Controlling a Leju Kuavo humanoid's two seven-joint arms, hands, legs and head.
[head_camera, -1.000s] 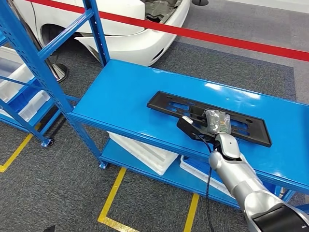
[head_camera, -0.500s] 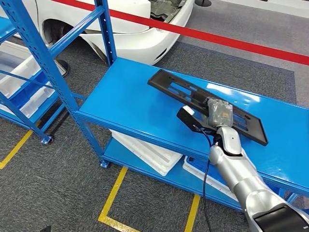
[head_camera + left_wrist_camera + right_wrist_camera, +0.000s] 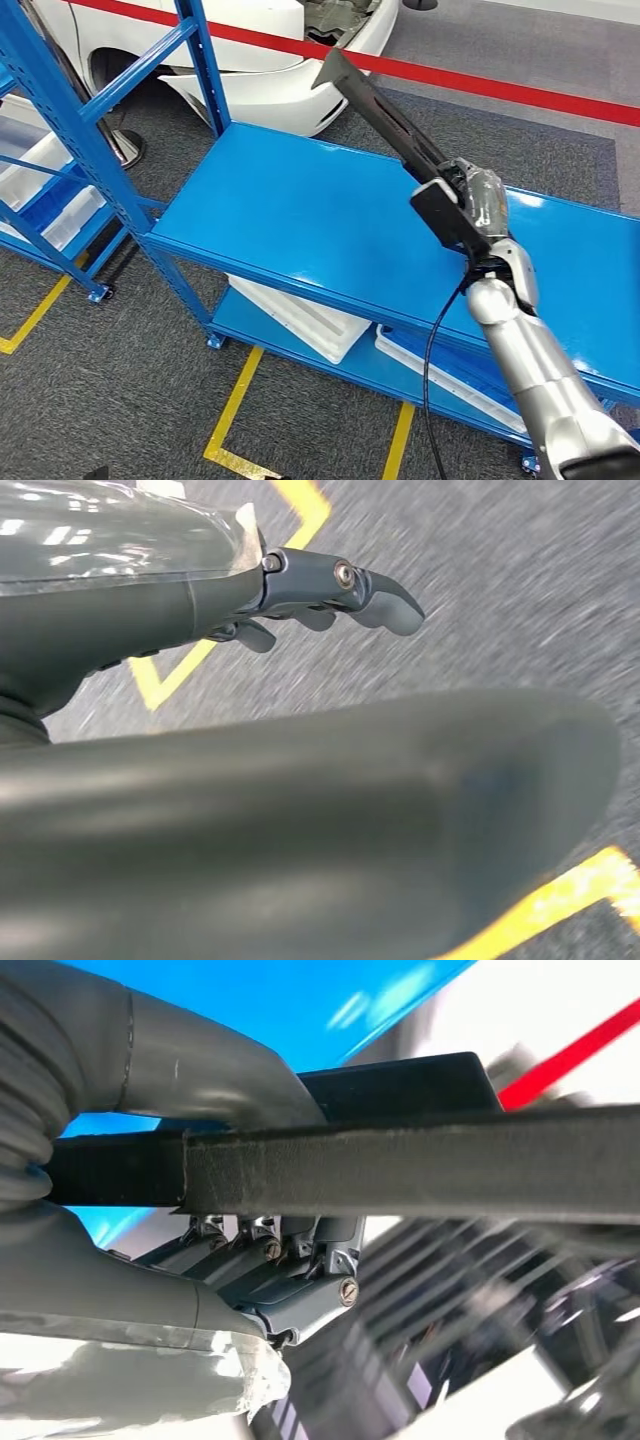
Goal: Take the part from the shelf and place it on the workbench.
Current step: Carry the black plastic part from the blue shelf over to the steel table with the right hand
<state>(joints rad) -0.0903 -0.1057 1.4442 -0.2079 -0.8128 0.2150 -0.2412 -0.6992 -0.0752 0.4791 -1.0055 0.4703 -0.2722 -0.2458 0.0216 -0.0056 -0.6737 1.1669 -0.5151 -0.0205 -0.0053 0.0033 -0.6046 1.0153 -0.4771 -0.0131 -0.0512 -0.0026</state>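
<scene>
The part (image 3: pixel 376 108) is a long, flat black plastic strip. My right hand (image 3: pixel 474 205) grips it near the middle of its long side and holds it in the air above the blue shelf (image 3: pixel 302 220), its far end tilted up toward the white car. In the right wrist view the part's edge (image 3: pixel 423 1160) runs across the picture, with the thumb (image 3: pixel 204 1070) on one side and the fingers (image 3: pixel 302 1290) wrapped under the other. My left hand (image 3: pixel 332 590) hangs over the grey floor with nothing in it, fingers loosely extended.
A white car (image 3: pixel 287 60) stands behind the shelf, behind a red barrier tape (image 3: pixel 490 85). White trays (image 3: pixel 302 315) lie on the lower shelf level. A second blue rack (image 3: pixel 53 110) stands at left. Yellow lines (image 3: pixel 234 410) mark the floor.
My right hand has lifted the part off the shelf top and swung it upward, so its far end now points up toward the car. The view shifted slightly.
</scene>
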